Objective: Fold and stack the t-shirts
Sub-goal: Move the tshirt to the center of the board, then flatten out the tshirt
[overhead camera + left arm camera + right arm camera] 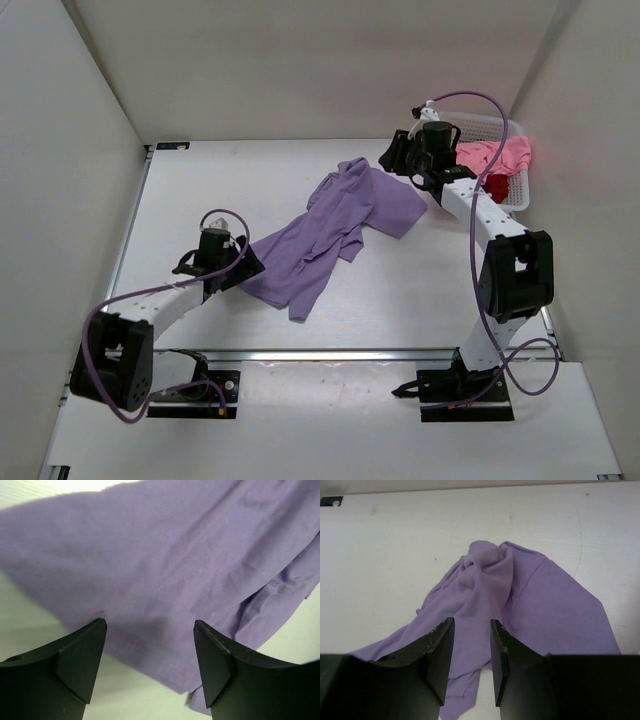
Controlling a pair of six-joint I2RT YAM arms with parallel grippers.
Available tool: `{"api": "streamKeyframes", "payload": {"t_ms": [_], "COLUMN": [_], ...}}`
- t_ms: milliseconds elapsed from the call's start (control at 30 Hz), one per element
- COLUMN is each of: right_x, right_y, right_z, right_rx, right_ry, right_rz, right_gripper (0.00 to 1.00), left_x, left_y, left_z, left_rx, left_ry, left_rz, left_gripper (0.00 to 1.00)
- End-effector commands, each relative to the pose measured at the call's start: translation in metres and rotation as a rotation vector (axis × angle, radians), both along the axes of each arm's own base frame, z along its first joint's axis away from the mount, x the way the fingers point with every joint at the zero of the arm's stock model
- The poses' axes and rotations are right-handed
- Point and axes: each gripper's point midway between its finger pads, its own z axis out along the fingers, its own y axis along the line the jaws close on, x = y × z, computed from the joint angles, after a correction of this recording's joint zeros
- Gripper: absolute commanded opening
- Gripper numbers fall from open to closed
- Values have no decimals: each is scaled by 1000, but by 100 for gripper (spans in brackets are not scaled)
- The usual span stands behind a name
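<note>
Three t-shirts in all: one lavender t-shirt (340, 225), one pink t-shirt (497, 153), one dark red t-shirt (497, 185). One white basket (518, 200) at the far right corner of the table (200, 190), with the pink and dark red pair bunched inside. Two grippers.

Alone mid-table, the lavender t-shirt: unfolded, stretched diagonally from near left to far right, creased throughout, gathered into a rumpled peak at its far end.

Over its near edge, the left gripper (150, 627), spread wide, clasping nothing. By the bunched far end, the right gripper (472, 627), parted narrowly, likewise released.
</note>
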Motion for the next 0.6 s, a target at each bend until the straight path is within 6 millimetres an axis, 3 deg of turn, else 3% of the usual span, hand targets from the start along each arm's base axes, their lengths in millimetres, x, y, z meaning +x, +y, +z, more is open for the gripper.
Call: {"api": "streamKeyframes", "payload": {"t_ms": [0, 100, 233, 267, 333, 400, 467, 500, 567], "right_x": [14, 16, 15, 14, 14, 15, 15, 16, 12], "right_y": [12, 18, 18, 18, 14, 9, 10, 8, 11], "right_z": [48, 54, 63, 66, 68, 68, 63, 58, 49], "right_rx": [68, 62, 75, 77, 69, 67, 66, 65, 62], "right_ry": [-120, -134, -151, -156, -163, -163, -151, -141, -123], "right_rz": [40, 53, 68, 66, 60, 46, 28, 11, -8], "right_gripper": [32, 32, 33, 33, 34, 35, 34, 34, 34], "left_x": [-5, -11, -20, -23, -10, 14, 59, 76, 139], "left_y": [25, 23, 9, 3, -4, -3, -3, 1, 14], "left_z": [15, 7, -26, -34, -30, -22, 6, 10, 54], "left_rx": [124, 97, 77, 56, 35, -26, -103, -122, -107], "left_ry": [-43, 4, 94, 123, 94, 55, -23, -46, -171], "left_rz": [69, 57, 27, 7, -1, 30, 93, 114, 159], "left_gripper": [81, 68, 61, 55, 36, 17, 7, 1, 0]}}
